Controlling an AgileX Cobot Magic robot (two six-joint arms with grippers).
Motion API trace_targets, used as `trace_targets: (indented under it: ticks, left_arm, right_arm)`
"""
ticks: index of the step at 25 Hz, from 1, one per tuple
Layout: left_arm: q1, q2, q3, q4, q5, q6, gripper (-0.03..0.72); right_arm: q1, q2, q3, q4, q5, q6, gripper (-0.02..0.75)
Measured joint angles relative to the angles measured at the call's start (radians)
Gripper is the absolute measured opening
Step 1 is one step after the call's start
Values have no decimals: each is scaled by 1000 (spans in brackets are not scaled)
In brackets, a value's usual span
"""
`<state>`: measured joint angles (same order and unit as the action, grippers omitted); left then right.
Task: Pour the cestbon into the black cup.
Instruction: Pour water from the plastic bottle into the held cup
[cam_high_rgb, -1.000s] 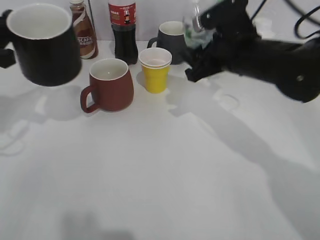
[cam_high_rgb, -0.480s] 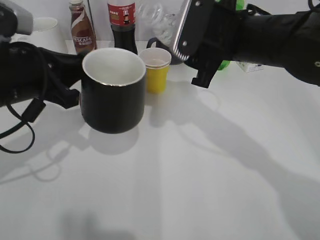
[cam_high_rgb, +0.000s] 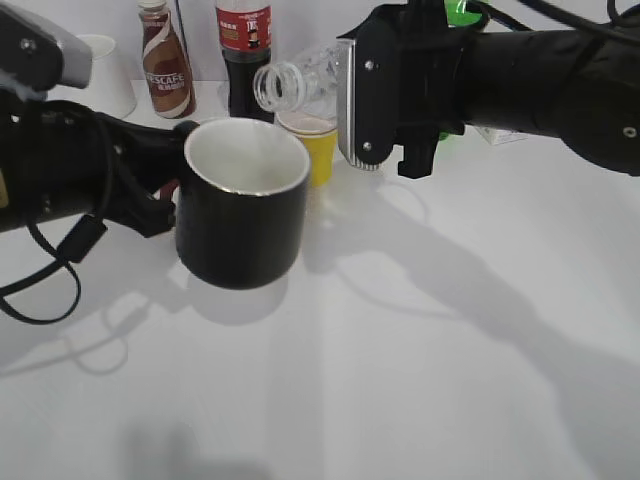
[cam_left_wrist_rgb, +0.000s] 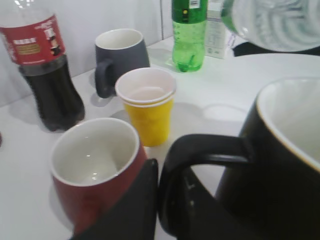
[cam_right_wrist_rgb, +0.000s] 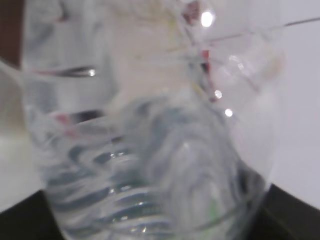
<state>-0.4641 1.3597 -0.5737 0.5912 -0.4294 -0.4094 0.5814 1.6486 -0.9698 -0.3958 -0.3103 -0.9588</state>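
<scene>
The black cup (cam_high_rgb: 242, 225) is held above the table in the exterior view, white inside, mouth up. My left gripper (cam_high_rgb: 165, 205) is shut on its handle; the handle (cam_left_wrist_rgb: 200, 160) and cup body (cam_left_wrist_rgb: 280, 165) fill the lower right of the left wrist view. My right gripper (cam_high_rgb: 385, 95) is shut on the cestbon (cam_high_rgb: 300, 80), a clear ribbed bottle tipped almost level, its open neck pointing left just above the cup's far rim. The bottle (cam_right_wrist_rgb: 150, 140) fills the right wrist view and also shows in the left wrist view (cam_left_wrist_rgb: 270, 22).
Behind the cup stand a yellow paper cup (cam_left_wrist_rgb: 147, 107), a brown-red mug (cam_left_wrist_rgb: 95, 175), a dark-grey mug (cam_left_wrist_rgb: 120, 57), a cola bottle (cam_high_rgb: 244, 55), a Nescafé bottle (cam_high_rgb: 165, 60), a green soda bottle (cam_left_wrist_rgb: 189, 32) and a white cup (cam_high_rgb: 105, 70).
The black cup has moved right and slightly down toward the middle. The right gripper has tipped the cestbon further, bringing its neck over the cup's rim.
</scene>
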Motion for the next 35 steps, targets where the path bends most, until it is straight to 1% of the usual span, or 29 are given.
trace_targets:
  ticks: [6, 10, 14, 24, 35]
  left_arm:
    - [-53, 0, 0, -1, 19, 0, 52]
    - [-56, 0, 0, -1, 21, 0, 52]
    - [-56, 0, 0, -3, 30, 0, 52]
    - [-56, 0, 0, -3, 42, 0, 52]
    - [-56, 0, 0, -2, 49, 0, 52]
  right_arm:
    - [0, 0, 0, 0, -6, -155, 455]
    - [0, 0, 0, 0, -26, -253, 455]
    - [0, 0, 0, 0, -66, -306, 455]
    - [0, 0, -1, 0, -90, -352, 455]
    - [0, 0, -1, 0, -115, -359, 455]
